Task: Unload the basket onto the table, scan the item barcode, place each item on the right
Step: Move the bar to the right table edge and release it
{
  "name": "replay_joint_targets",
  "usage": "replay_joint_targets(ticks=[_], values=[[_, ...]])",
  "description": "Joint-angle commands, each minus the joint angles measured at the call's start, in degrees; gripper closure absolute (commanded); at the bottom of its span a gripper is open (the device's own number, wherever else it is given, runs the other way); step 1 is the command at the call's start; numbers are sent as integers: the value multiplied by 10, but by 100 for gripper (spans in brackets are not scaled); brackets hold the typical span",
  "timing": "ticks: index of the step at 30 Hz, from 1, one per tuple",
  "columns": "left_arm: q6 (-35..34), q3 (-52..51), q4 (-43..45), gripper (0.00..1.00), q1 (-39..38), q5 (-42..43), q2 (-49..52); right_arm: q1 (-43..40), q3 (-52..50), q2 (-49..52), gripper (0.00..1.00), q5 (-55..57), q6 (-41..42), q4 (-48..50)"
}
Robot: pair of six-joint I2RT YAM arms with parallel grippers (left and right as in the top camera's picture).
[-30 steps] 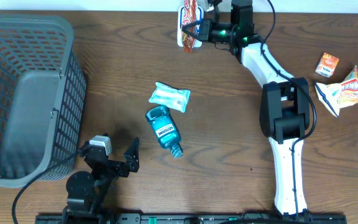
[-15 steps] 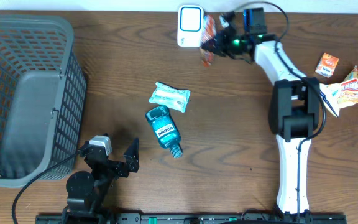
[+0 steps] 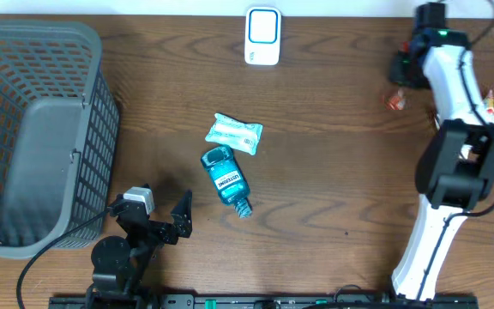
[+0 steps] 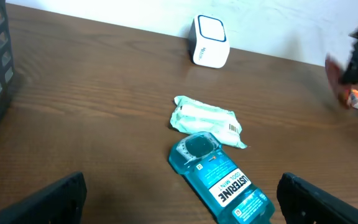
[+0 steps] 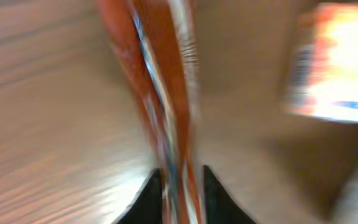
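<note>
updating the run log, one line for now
left gripper open | right gripper at far right, red snack packet between jaws, grip unclear | white box scanner unobstructed

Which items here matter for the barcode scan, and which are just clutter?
In the job:
scanner
red packet
right gripper, close beside the packet

Lying about:
wipes pack
mouthwash bottle
grey basket

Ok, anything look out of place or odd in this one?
Nothing spilled or damaged. The mouthwash bottle lies on its side beside the wipes pack. The right wrist view is smeared by motion: a red packet shows between the jaws, but whether it is gripped cannot be told.
</note>
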Motion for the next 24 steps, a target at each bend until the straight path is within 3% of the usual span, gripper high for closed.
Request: replay_joint_targets(ticks=[1, 4, 9, 12, 17, 20, 21, 22, 24], values=[[-1, -9, -12, 2, 1, 7, -3, -36, 3, -2, 74, 108, -5, -10], [-1, -9, -12, 2, 1, 7, -3, -58, 3, -2, 61, 106, -5, -22], [-1, -9, -12, 2, 1, 7, -3, -71, 3, -11, 61, 99, -5, -48], [-1, -9, -12, 2, 1, 7, -3, -68, 3, -29, 51, 64, -5, -50], [-1, -9, -12, 2, 1, 7, -3, -52, 3, -87, 36, -107, -5, -42], [-1, -9, -12, 2, 1, 7, -3, -29, 3, -110, 33, -232, -5, -53], [-1, -9, -12, 2, 1, 7, -3, -20, 3, -113, 25, -268, -5, -58], [-1, -9, -12, 2, 1, 7, -3, -8, 3, -114, 1, -310, -5, -68], [-1, -9, -12, 2, 1, 7, -3, 16, 3, -111, 1, -369, 19, -91]])
